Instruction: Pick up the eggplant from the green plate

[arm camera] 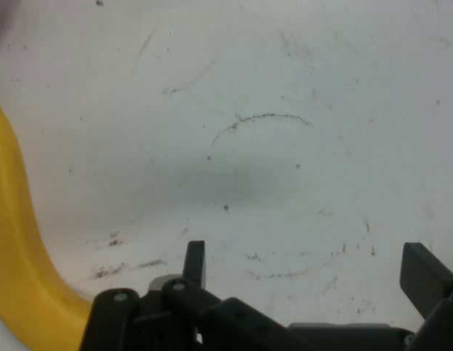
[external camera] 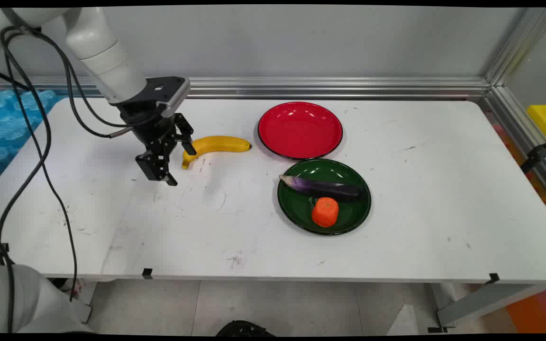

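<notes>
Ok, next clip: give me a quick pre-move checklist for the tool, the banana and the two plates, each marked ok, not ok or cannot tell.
1. Tool open: ok; the hand view shows both fingers spread apart.
2. Tool empty: ok; only bare table shows between the fingers.
3. Banana free on the table, just beside the tool: ok; whether they touch: cannot tell.
4. Red plate empty: ok.
5. Green plate holds the eggplant and the orange piece: ok.
6. Cables clear of the banana: ok.
</notes>
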`<state>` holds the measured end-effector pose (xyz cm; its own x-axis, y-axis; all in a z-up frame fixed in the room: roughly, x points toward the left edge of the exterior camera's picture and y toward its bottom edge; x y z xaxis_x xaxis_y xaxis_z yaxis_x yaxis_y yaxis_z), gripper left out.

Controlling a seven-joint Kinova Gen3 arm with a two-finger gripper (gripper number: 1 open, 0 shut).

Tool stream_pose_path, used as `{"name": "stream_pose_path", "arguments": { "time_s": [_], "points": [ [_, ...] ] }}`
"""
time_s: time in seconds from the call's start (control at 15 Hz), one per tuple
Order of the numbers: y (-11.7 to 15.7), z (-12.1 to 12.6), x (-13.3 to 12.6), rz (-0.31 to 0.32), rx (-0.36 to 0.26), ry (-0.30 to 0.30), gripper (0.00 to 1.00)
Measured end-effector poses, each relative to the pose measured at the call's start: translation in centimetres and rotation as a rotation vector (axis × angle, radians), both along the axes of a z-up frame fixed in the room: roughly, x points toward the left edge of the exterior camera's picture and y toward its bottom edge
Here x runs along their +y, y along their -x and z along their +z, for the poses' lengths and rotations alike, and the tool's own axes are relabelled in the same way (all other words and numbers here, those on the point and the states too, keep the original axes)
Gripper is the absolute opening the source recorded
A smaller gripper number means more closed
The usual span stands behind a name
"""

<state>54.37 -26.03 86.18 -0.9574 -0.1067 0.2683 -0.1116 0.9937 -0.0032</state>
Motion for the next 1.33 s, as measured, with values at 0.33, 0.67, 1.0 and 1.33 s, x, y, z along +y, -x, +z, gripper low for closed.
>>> {"name": "stream_pose_path", "arguments": {
  "time_s": [0.33, 0.67, 1.0, 1.33],
  "points": [
    [2.5, 0.1, -1.1, 0.012, 0.056, 0.022, 1.00],
    [7.8, 0.5, -3.6, 0.029, 0.148, 0.075, 1.00],
    [12.4, -0.6, -5.8, 0.047, 0.205, 0.113, 1.00],
    [15.1, -2.3, -6.7, 0.059, 0.228, 0.127, 1.00]
  ]
}}
